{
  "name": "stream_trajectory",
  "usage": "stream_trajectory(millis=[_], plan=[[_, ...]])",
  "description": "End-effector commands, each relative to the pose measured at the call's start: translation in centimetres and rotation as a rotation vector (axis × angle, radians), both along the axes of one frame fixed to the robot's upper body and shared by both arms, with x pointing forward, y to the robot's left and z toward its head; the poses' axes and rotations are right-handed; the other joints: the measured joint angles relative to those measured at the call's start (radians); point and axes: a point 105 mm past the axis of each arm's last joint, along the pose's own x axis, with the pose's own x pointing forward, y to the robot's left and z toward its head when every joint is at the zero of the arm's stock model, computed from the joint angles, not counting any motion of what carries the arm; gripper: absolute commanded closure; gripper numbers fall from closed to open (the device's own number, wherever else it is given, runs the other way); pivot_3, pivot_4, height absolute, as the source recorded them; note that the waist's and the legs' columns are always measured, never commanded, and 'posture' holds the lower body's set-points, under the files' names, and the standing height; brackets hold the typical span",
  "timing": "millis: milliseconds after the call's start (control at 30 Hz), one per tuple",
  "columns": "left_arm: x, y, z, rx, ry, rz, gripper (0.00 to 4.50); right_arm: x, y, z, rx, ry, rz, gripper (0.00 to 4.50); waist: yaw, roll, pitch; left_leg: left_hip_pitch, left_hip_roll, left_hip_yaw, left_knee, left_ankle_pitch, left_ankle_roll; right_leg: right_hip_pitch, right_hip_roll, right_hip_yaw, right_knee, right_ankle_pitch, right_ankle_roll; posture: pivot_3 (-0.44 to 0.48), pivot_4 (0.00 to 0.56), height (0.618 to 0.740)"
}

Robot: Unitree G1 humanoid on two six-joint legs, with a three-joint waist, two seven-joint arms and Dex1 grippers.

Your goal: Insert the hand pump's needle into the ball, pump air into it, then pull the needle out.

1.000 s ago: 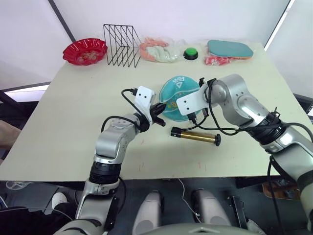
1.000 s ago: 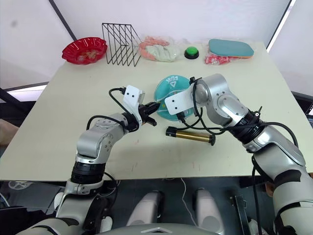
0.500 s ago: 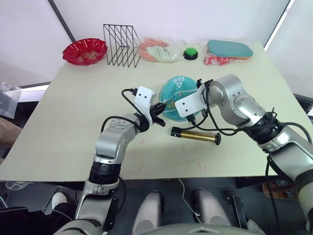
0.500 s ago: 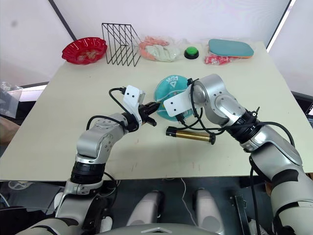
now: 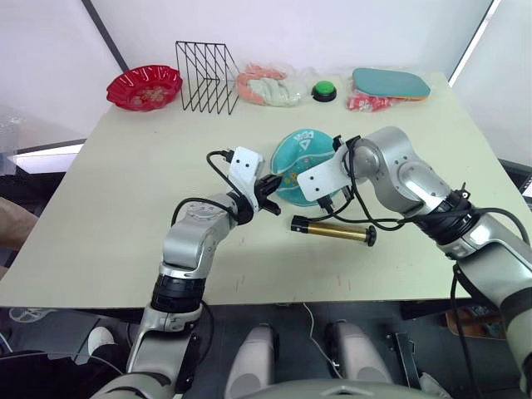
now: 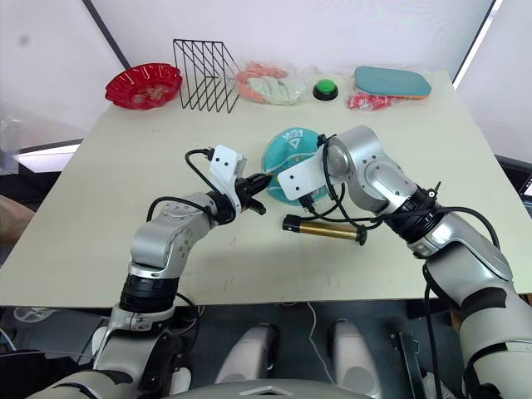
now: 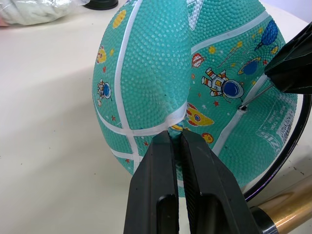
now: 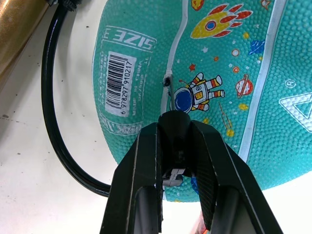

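the ball [image 7: 195, 97] is lying limp and deflated on the worktop [image 5: 125, 183], mid-table, and the left end effector [image 7: 176, 146] is pinching a raised fold of its skin, seemingly to steady it. the right end effector [image 8: 174, 141] is clenching the needle [image 8: 169, 92] by its black fitting, its tip sitting at the valve hole by the white label (depth unclear). the hand pump [image 5: 332, 231] is lying just beside the ball, its hose looping slack.

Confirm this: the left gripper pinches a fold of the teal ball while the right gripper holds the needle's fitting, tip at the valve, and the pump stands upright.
Not quite: the hand pump lies flat on the table, as the left eye view shows. The left gripper does pinch the ball; the right gripper holds the needle.
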Motion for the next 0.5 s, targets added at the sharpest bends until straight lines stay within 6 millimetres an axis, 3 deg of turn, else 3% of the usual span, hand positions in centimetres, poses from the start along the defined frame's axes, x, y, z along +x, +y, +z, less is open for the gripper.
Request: stream_trajectory(millis=[33, 500], plan=[[-0.20, 0.00, -0.12, 0.012, -0.005, -0.018, 4.50, 0.32, -0.56, 1.55, 0.027, -0.043, -0.022, 4.14, 0.000, 0.000, 0.000, 0.000, 0.000, 0.000, 0.000, 0.000, 0.000, 0.000, 0.000, 0.000, 0.000, 0.000, 0.000, 0.000, 0.150, 0.740], [-0.13, -0.14, -0.18, 0.021, -0.010, -0.031, 4.50, 0.28, -0.65, 0.62, 0.009, -0.026, -0.029, 4.14, 0.001, 0.000, 0.000, 0.000, 0.000, 0.000, 0.000, 0.000, 0.000, 0.000, 0.000, 0.000, 0.000, 0.000, 0.000, 0.000, 0.150, 0.740]])
